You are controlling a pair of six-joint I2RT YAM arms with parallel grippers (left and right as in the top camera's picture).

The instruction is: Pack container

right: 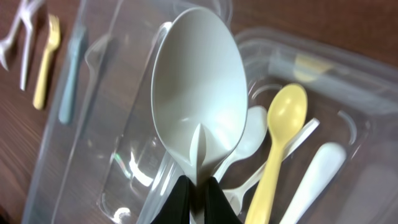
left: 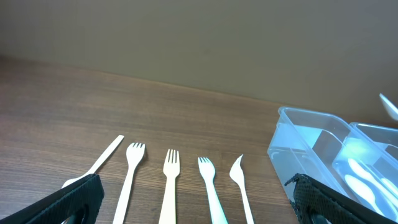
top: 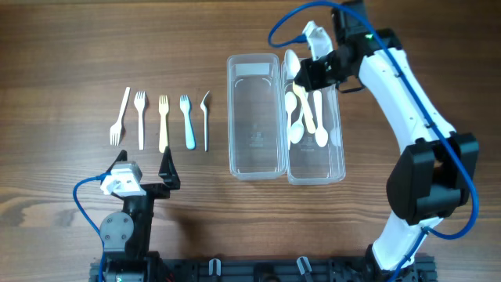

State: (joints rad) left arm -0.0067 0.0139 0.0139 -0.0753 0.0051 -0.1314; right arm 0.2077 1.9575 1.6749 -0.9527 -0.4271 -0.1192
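Holding a large white plastic spoon [right: 199, 93] by its handle just behind the bowl, the right hand [right: 198, 200] is clamped on it above the clear plastic tub [top: 317, 180] of spoons. Left hand [top: 145, 168] sits with fingers apart, near the forks [top: 163, 121]. Risk: the narrow pinch lets the spoon pivot and catch the rim; clearance is hard to judge.

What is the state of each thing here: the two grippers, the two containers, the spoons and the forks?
left gripper: open, empty.
right gripper: shut on the white spoon's handle.
white spoon: held in the air near the containers' far end.
left container: no lid, empty.
right container: no lid, several spoons inside.
five forks: lying in a row on the table, not yet packed.
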